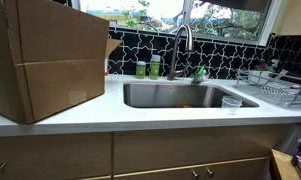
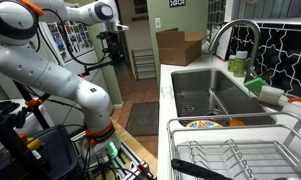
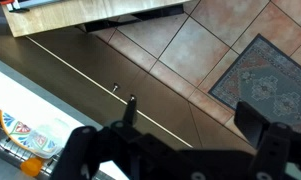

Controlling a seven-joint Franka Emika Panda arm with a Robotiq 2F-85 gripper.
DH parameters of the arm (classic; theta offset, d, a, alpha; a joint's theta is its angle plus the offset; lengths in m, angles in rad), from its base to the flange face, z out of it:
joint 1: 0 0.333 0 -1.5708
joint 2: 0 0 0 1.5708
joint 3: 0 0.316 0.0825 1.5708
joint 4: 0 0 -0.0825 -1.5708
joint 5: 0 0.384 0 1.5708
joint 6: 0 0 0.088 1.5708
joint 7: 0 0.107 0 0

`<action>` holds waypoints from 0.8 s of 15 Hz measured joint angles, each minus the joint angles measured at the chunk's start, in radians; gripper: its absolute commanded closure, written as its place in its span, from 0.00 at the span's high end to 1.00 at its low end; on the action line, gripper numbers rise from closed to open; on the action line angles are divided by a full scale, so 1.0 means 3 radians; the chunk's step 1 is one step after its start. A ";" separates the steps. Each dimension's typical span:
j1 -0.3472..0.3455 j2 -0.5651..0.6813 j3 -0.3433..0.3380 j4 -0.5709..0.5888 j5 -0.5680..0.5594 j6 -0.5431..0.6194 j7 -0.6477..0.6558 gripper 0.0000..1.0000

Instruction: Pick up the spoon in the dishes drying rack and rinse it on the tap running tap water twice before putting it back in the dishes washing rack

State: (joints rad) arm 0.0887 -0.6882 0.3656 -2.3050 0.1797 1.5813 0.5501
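Note:
The dish rack stands on the counter beside the sink and also shows close up in an exterior view. A black long-handled utensil lies along its near edge; I cannot tell whether it is the spoon. The steel gooseneck tap rises behind the sink in both exterior views. My gripper is open and empty. It hangs over the floor in front of the cabinets, far from the rack.
A big cardboard box fills one end of the counter. Two green bottles stand by the tap. A clear cup sits at the sink's edge. A colourful plate sits by the rack. A rug lies on the tiled floor.

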 measured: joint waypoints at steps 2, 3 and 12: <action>0.0000 0.0000 0.0000 0.0000 0.0000 0.0000 0.0000 1.00; 0.0000 0.0000 0.0000 0.0000 0.0000 0.0000 0.0000 1.00; -0.0043 0.0001 -0.0032 -0.0011 -0.0047 0.0000 0.0023 1.00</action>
State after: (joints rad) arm 0.0757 -0.6879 0.3559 -2.3083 0.1656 1.5814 0.5569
